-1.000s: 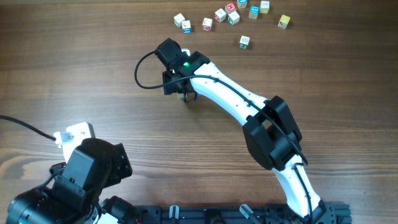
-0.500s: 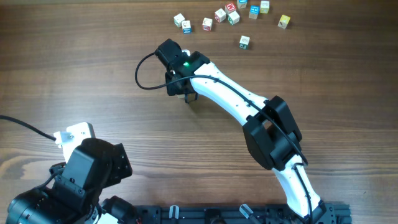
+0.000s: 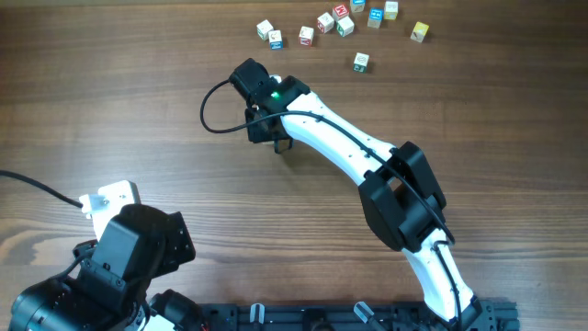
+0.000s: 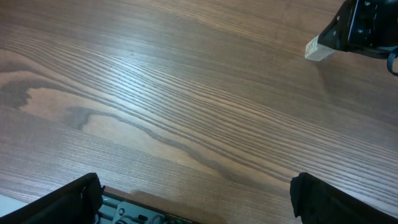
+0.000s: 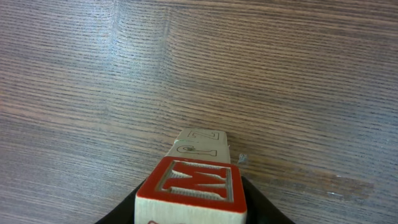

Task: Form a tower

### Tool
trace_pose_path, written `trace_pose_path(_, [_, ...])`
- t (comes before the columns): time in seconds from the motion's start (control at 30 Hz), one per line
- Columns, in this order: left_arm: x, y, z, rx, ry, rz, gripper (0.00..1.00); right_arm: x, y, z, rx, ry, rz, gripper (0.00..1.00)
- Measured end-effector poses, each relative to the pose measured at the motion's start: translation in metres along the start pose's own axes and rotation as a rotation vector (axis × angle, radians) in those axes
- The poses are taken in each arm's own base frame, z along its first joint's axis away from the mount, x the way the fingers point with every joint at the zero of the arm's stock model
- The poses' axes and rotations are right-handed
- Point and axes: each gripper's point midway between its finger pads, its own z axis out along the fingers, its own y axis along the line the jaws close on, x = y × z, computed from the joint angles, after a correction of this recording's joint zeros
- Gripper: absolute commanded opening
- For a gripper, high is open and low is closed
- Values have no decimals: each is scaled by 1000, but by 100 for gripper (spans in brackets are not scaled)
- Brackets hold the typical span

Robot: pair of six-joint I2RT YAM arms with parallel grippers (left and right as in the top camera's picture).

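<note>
Right gripper (image 5: 191, 210) pinching a wooden cube with a red letter M (image 5: 189, 183), just before a whitish wooden cube with green markings (image 5: 200, 144), centre-left on the wooden worktop (image 3: 110, 110); stacked or not, I cannot tell. Left gripper (image 4: 193, 190) spread wide. I judge the tower barely begun; loose cubes (image 3: 340, 23) line the far edge.

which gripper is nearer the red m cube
Right. The right gripper has its fingers on either side of the red M cube; the left gripper sits at the front left, wide open, away from it.
</note>
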Motion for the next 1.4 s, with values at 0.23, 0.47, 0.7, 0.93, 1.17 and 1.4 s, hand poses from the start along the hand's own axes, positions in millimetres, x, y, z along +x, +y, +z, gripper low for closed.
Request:
trace_pose_path(0.23, [0,0,0,0,0,0,100,0,0,0,0,0,0,35])
trace_pose_path(0.47, [0,0,0,0,1,0,100,0,0,0,0,-1,-2,60])
trace_pose_path(0.7, [0,0,0,0,1,0,100,-7,4,0,-16,-29,-1,61])
trace_pose_path(0.93, [0,0,0,0,1,0,100,-11,2,0,-1,-47,0,52])
trace_pose_path(1.17, [0,0,0,0,1,0,100,-11,1,0,1,-48,0,42])
trace_pose_path(1.4, [0,0,0,0,1,0,100,-9,0,0,5,-42,-1,38])
